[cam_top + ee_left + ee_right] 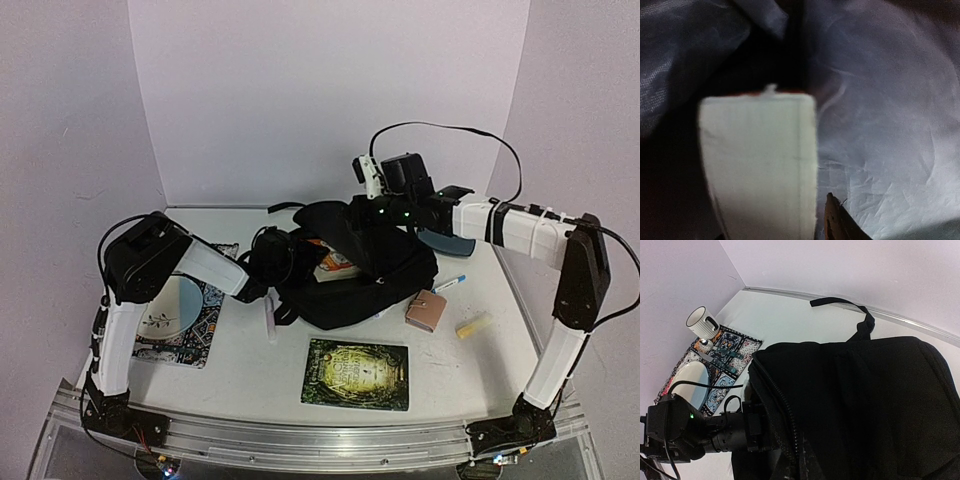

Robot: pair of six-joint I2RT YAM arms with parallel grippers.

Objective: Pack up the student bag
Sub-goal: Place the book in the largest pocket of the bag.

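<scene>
– Bag first: where do we see it?
– The student bag (365, 285) lies in the middle of the table (250, 375), its mouth turned to the left, well apart from the front edge. One strap (840, 304) runs toward the back wall.
– And our hands?
– Our right gripper (384, 208) is pressed together on the upper lip of the mouth and holds it lifted. Our left arm (215, 268) goes in from the left. The left gripper (777, 232) is inside, close to the grey lining (880, 125). One finger (837, 220) shows just beside a white block (757, 165) with a red top edge. Whether the fingers pinch the block or stand loose, we cannot tell.
– How much room is around?
– Left of the mouth, a plate (165, 305) on a patterned mat (190, 345) is near our left arm. In front, a green book (357, 373) lies near the table's front edge, with bare tabletop between it and the mat. At the right, a tan wallet (427, 311), a pen (449, 283) and a yellow stick (474, 325) lie near the bag's side
</scene>
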